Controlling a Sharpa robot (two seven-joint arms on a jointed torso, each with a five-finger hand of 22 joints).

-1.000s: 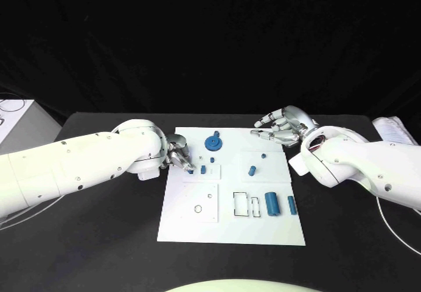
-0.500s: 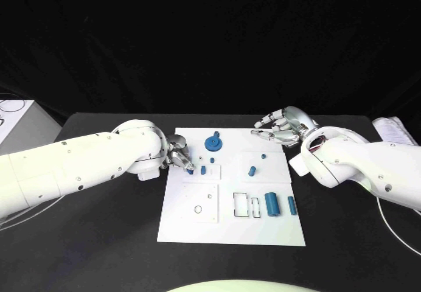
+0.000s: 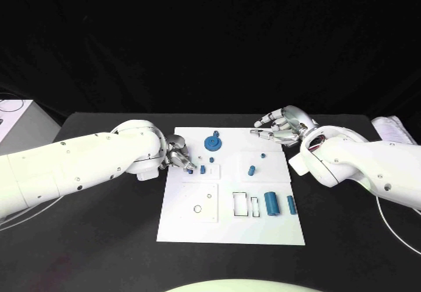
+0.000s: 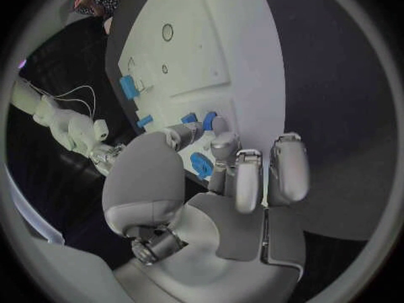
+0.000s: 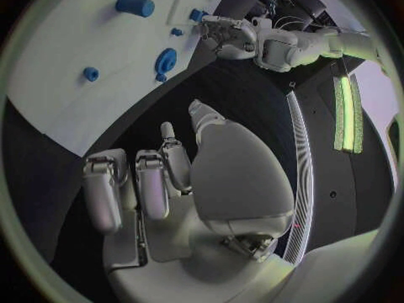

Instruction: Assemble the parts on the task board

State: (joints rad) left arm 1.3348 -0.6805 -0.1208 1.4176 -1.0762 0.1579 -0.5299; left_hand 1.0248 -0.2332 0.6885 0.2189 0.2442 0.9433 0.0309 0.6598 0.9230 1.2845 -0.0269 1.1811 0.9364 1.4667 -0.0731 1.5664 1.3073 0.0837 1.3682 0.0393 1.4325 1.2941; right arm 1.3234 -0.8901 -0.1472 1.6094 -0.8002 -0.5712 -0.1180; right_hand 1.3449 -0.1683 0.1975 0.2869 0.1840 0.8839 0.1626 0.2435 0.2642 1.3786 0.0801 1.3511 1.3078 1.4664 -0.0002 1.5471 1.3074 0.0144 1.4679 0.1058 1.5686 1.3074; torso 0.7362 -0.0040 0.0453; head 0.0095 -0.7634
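The flat white rectangular task board lies on the black surface between the left robot hand and the right robot hand. A round blue gear-like part sits near its far edge, between the two hands, and small blue pegs stand just beside the left robot hand's fingertips. Two blue cylinders lie side by side on the board's near right part, beside black-outlined rectangular slots.

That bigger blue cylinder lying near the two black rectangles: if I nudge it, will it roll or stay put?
It will probably roll: the blue cylinder lies on its side on the flat white task board, with nothing visibly blocking it. It looks like solid, stiff plastic, so it should not bend. Its smooth surface could slip in a pinch from a robot hand.
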